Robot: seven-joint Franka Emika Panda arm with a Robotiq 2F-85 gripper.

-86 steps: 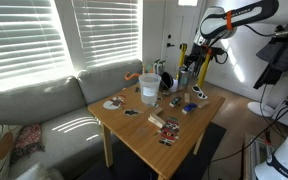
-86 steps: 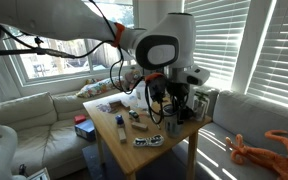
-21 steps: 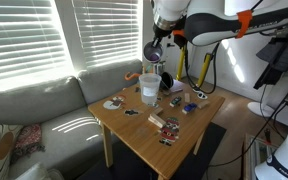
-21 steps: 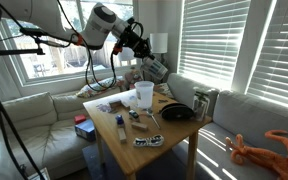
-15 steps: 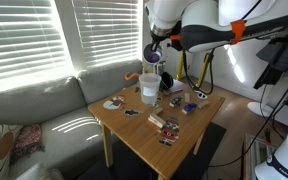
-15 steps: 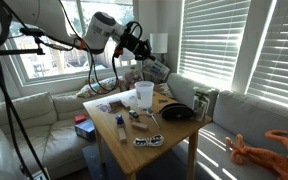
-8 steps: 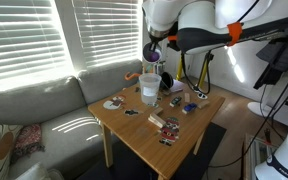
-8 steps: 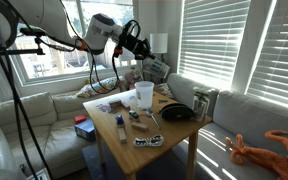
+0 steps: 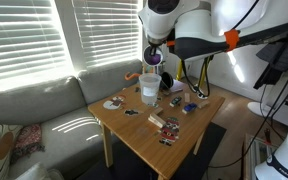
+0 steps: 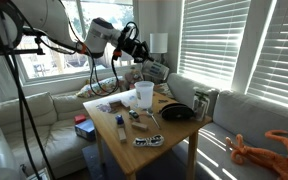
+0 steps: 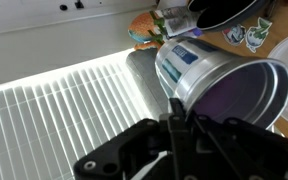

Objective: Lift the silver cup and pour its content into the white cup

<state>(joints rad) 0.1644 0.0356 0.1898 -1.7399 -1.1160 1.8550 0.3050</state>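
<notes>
A sunlit living room with slatted blinds (image 9: 24, 40) and a grey sofa (image 9: 44, 105) surrounds a wooden bench (image 9: 189, 130) strewn with small items. The silver cup (image 11: 219, 85) is up in the air, tipped over, its mouth towards 4 o'clock in the wrist view. The gripper (image 9: 154, 56) has its jaws clamped on it. The white cup (image 9: 148, 90) stands upright on the bench at 6 o'clock from it, not touching. In an exterior view a dark bowl (image 10: 177, 113) sits at 4 o'clock from the white cup.

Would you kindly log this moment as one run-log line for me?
phase: pour | pincer: shut on silver cup | silver cup: tilted, raised above white cup | white cup: upright on wooden table | stream: not visible
</notes>
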